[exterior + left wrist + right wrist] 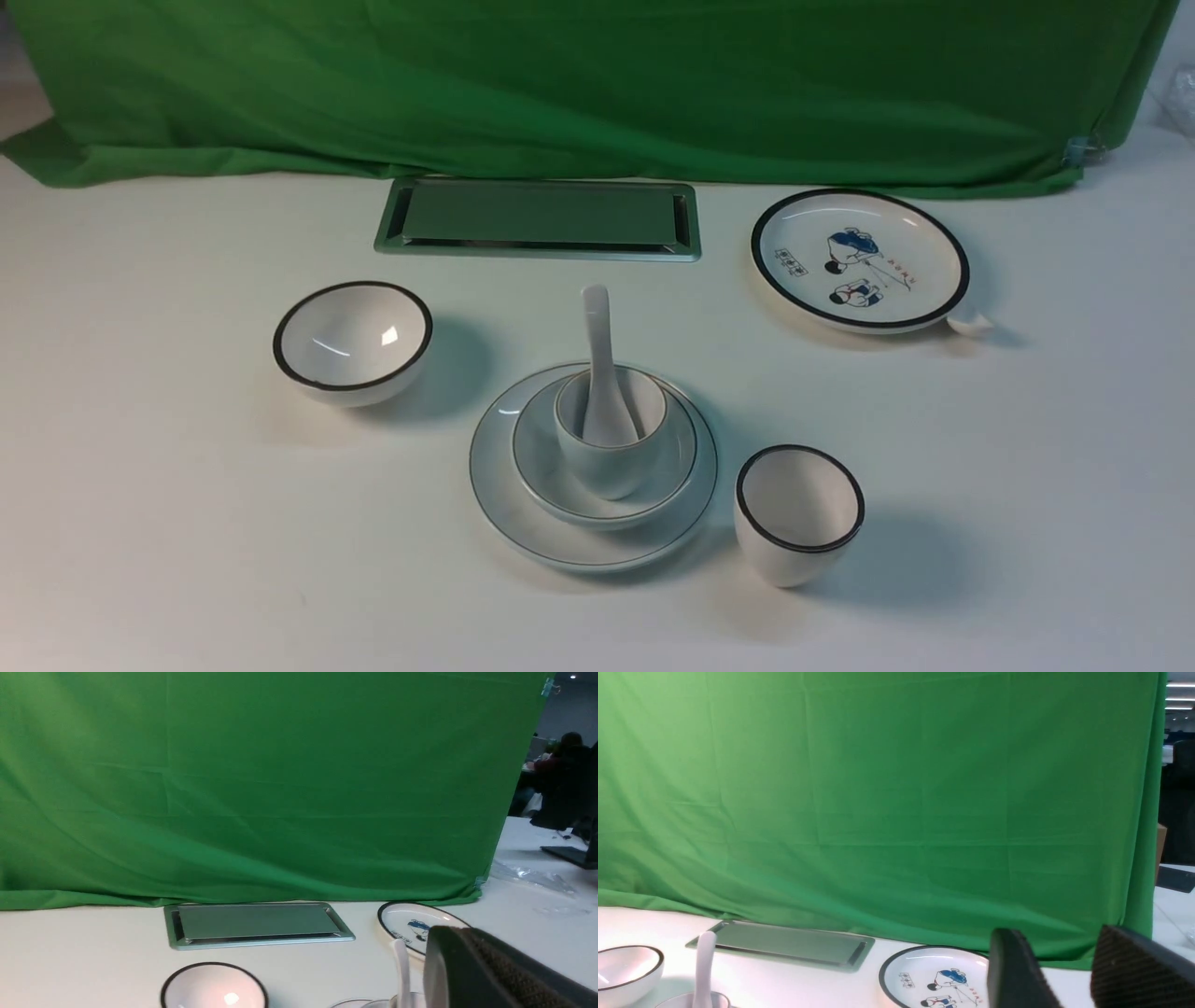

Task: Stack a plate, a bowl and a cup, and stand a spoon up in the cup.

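White table (187, 523): right tool (1069, 975) parted (empty).

We note a plain white plate (504, 523) with a thin grey rim line; the bowl (560, 490) and cup (597, 462) are white with the same fine line. The spoon (602, 373) is all white and glossy. A second bowl (352, 343) and a second cup (796, 513) are white with thick black rims. The small plate (860, 259) is white, black-rimmed, with blue and black drawings. We see a white table (168, 523), a green cloth (597, 84), a silver-grey metal hatch (539, 219), and dark textured fingers (1134, 970).
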`<state>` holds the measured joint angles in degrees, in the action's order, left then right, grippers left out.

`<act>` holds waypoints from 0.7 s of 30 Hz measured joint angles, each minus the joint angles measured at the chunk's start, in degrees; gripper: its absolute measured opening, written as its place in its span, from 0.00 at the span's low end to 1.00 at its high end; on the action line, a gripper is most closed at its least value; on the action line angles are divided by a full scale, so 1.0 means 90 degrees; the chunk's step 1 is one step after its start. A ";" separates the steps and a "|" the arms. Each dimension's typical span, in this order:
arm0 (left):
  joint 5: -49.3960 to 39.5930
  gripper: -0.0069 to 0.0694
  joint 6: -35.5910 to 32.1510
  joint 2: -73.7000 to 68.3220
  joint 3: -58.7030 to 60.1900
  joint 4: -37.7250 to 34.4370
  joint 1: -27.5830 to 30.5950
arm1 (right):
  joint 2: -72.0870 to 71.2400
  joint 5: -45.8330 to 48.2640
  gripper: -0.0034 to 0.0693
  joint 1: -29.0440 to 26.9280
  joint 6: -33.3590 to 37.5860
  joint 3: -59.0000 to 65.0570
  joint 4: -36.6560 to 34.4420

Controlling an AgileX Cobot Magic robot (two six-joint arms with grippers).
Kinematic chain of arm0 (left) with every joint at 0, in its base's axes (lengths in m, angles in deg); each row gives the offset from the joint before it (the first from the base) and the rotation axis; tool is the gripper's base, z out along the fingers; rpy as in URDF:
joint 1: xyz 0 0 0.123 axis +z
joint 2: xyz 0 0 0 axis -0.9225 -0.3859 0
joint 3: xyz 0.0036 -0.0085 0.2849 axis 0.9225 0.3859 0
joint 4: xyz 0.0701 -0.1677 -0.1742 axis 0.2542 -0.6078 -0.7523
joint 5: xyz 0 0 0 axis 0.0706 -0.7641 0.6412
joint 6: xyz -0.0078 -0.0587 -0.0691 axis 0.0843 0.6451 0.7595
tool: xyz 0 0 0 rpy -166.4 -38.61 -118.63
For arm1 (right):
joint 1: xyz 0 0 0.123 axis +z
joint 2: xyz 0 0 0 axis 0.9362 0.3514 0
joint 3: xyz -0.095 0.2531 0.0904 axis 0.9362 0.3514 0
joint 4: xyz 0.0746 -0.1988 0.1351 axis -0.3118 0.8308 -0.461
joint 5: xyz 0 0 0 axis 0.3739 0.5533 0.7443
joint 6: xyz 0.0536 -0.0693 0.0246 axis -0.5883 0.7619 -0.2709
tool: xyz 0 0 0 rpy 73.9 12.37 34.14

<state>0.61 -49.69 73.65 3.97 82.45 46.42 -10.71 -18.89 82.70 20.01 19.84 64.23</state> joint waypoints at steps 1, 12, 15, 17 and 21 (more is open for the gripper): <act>0.0015 0.09 -0.0633 0.0137 0.0161 -0.0326 0.0273 | 0.0000 0.0000 0.44 0.0000 0.0000 0.0000 0.0000; 0.0563 0.09 -0.2658 0.1158 0.2424 -0.1568 0.2219 | 0.0000 0.0015 0.44 0.0000 0.0000 0.0006 0.0000; 0.0592 0.09 -0.2706 0.1160 0.2908 -0.1505 0.2243 | 0.0000 0.0013 0.44 0.0000 0.0000 0.0006 0.0000; 0.0613 0.09 -0.2700 0.1160 0.2963 -0.1459 0.2243 | 0.0000 0.0006 0.44 0.0000 0.0000 0.0006 0.0000; 0.0741 0.09 -0.2700 0.1166 0.2963 -0.1134 0.2243 | 0.0000 0.0006 0.44 0.0000 0.0000 0.0006 0.0000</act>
<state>7.29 -73.98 84.14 30.64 72.25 66.61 -10.71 -18.84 82.70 20.01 19.89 64.23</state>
